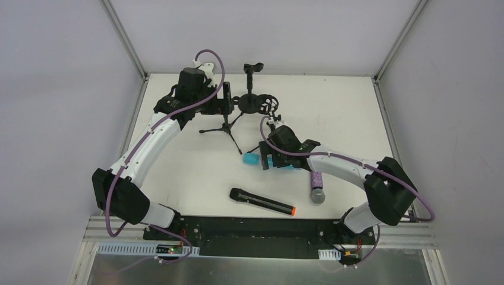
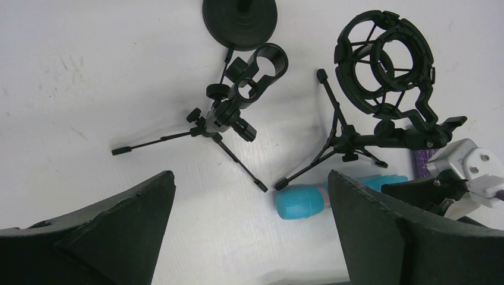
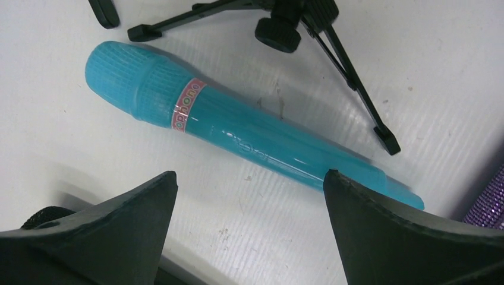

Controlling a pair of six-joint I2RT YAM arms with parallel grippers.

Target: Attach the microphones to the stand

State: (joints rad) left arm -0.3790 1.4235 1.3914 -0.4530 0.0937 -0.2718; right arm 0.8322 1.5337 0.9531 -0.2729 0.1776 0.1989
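No microphone is attached yet: the turquoise microphone, the glittery purple microphone and the black microphone are seen lying on the tabletop. The right gripper is held spread over the turquoise one, and the left gripper is held spread above the empty clip stand.

Tabletop: a white table is seen, marked by faint grey scuffs.
Walls: the table is enclosed by a pale back wall, left wall and right wall.
Posts: a left aluminium post and a right aluminium post are set at the far corners.
Near edge: a black plate is laid along it.
Ducts: a left slotted white duct and a right slotted white duct are fixed just below the plate.
Bottom: a grey metal sheet is seen.
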